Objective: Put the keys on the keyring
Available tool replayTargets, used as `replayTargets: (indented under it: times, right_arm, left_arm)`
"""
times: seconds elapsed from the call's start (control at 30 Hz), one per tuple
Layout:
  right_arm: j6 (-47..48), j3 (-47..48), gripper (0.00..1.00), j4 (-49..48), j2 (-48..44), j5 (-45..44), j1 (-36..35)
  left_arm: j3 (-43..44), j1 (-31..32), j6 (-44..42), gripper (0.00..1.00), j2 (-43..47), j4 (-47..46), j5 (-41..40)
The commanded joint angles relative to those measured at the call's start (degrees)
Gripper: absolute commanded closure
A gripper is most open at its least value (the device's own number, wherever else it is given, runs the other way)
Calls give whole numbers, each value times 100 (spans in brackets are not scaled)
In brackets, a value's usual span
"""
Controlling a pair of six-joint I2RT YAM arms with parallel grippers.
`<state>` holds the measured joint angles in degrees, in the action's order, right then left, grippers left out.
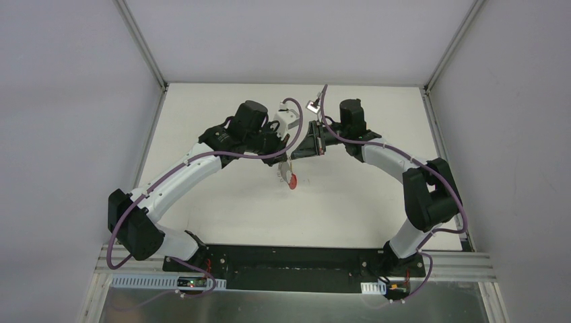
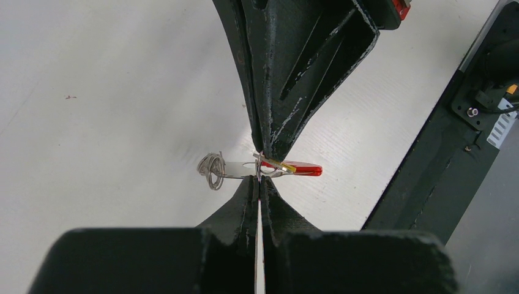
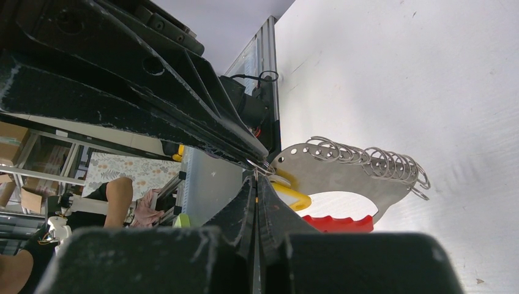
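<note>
- My left gripper [image 2: 258,184] is closed, jaws pressed together on the thin edge of the keys [image 2: 235,168], which it pinches at their upper end.
- My right gripper [image 3: 255,184] is closed too. Its tip meets the left one nose to nose on the same bunch, at the end of the grey metal next to a yellow part [image 3: 292,195].
- The keys hang in the air between the 2 grippers, over the middle of the table [image 1: 222,215], well apart from every edge. Nothing of them touches the surface.
- From the right wrist the bunch reads as a curved grey fan with a row of holes. It has a run of wire loops [image 3: 392,165] along its outer edge and a red band [image 3: 338,223] below.
- The pinch point is crowded by 2 pairs of jaws, so I cannot tell whether each gripper holds a separate piece or both clamp 1. I cannot pick out a lone keyring either.
- My judgement is that the threading step is in hand, with 1 gripper steadying and the other working metal onto a loop.
- The next move calls for a small, slow slide or twist of 1 wrist while the other holds firm. Neither grip should loosen, since a slip would likely drop the bunch onto the table.
</note>
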<state>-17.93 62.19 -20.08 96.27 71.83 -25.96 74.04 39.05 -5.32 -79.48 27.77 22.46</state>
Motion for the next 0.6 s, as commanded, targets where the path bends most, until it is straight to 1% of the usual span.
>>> replayTargets:
  times: [0.0, 0.2, 0.57]
  right_arm:
    - [29, 300, 100, -147, -161, 11, 23]
    - [102, 267, 100, -118, -120, -44, 53]
    - [501, 293, 100, 285, -69, -134, 115]
  left_arm:
    - [-39, 68, -46, 100, 56, -164, 319]
    - [-34, 68, -40, 100, 77, -160, 321]
    - [-50, 68, -42, 100, 143, -175, 289]
